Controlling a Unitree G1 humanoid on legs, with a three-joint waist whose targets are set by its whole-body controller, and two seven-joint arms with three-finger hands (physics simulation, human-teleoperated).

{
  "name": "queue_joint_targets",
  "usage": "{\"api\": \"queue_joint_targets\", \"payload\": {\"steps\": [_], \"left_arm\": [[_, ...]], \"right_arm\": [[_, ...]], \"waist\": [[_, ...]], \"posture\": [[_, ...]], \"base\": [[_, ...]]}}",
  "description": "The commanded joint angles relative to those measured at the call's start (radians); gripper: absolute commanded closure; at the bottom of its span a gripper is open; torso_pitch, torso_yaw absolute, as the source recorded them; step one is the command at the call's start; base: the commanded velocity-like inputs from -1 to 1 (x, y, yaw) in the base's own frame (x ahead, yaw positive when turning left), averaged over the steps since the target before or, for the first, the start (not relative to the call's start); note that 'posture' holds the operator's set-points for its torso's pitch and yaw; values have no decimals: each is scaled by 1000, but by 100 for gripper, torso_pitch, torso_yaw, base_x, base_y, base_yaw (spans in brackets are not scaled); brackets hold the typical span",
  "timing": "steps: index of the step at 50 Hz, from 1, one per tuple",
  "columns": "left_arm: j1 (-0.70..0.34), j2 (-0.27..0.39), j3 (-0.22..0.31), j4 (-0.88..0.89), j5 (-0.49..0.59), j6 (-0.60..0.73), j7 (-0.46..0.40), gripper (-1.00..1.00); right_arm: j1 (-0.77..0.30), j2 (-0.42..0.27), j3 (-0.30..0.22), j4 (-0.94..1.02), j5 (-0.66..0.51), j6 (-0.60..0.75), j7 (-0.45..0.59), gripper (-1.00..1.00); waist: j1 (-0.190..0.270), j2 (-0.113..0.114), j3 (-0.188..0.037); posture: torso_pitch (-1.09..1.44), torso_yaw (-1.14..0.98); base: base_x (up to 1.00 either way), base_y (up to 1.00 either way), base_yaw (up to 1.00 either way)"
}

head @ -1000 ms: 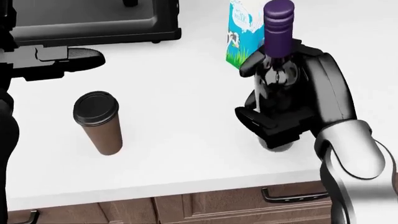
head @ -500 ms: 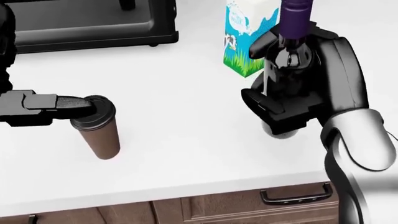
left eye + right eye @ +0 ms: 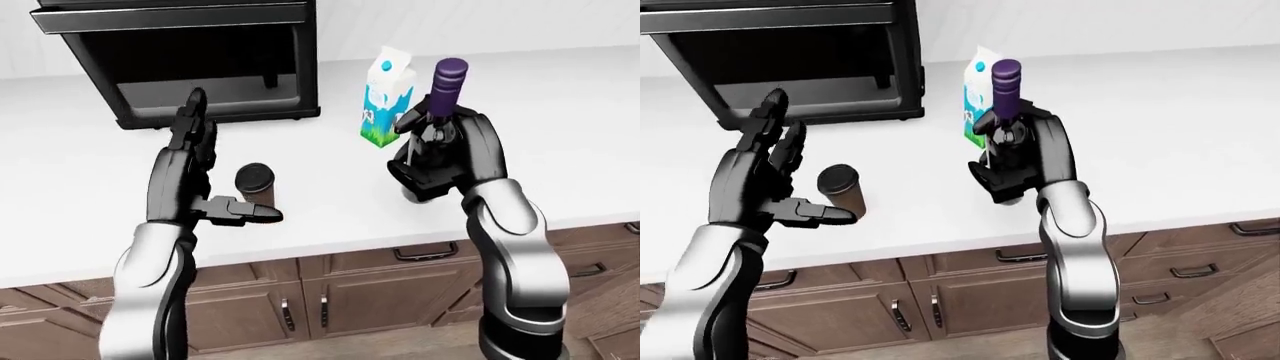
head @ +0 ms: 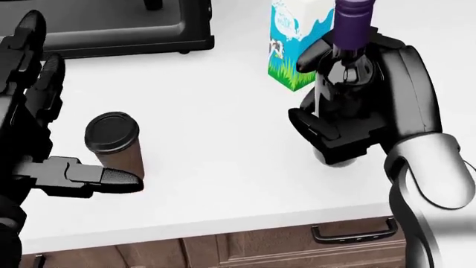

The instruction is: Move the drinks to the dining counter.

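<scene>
The right hand [image 4: 350, 120] is gripping a dark, purple-capped bottle [image 4: 348, 39]; the left hand [image 3: 195, 176] is spreading wide beside a lidded brown cup [image 4: 115, 144] near the worktop [image 4: 223, 167] edge.

head view: looks steeply down, close on the counter [image 4: 223, 167], cabinets only at bottom edge | eye views: set farther off, tilted down, taking in arms and cabinets [image 3: 330, 300] | shared: cup [image 4: 115, 145], carton [image 3: 385, 97], bottle [image 3: 1005, 90] (eye pair nearly identical, shifted sideways)
</scene>
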Motion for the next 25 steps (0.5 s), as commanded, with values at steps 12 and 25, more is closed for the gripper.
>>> {"api": "queue_joint_targets", "payload": {"steps": [12,25], "left_arm": [[14,-25,-12,88,79,-169,-26,-100],[48,-41,-14,181,107,-269,-37,-100]], "right_arm": [[-50,-8,-15,-64,4,-59,-2,100],[-43,-3,-12,-75,0,-55,-3,100]], "waist": [[1,-5,-31],[2,-6,-34]], "posture": [[0,0],[0,0]], "base": [[0,0,0],[0,0,0]]}}
